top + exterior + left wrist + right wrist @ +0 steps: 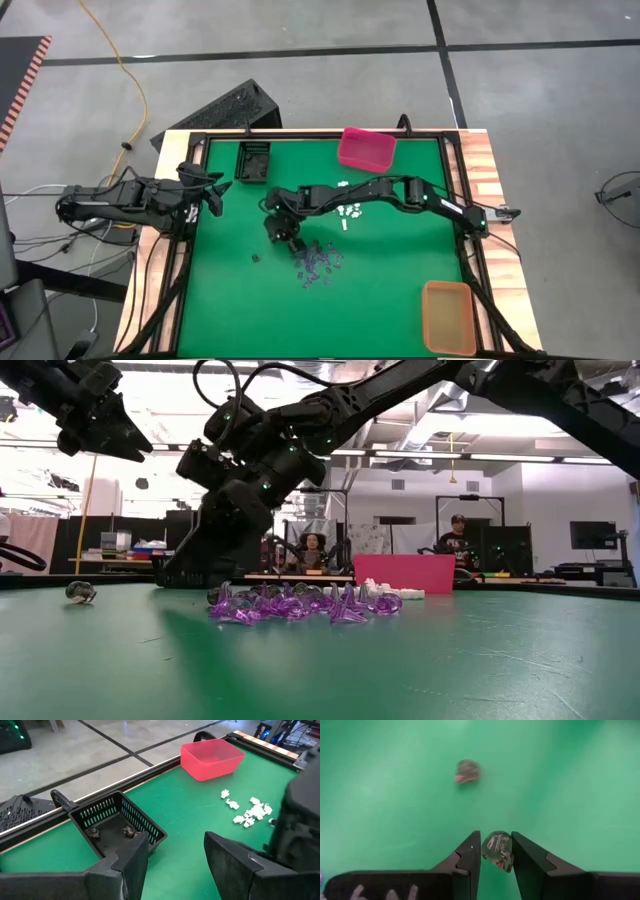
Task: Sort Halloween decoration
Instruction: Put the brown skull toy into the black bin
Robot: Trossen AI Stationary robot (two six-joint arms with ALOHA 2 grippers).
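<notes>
The right gripper [287, 240] reaches down to the green table [400, 260] beside the purple trinkets [318, 265]; the left gripper [214, 192] waits near the black bin [253, 162]. From table height, the purple pile [290, 603] lies before the pink bin [404, 573], a lone dark trinket [80, 592] apart. The left wrist shows parted fingers [131, 857] and white trinkets [250, 811]. The right wrist shows fingers [470, 855] clamped on a dark trinket [497, 850].
</notes>
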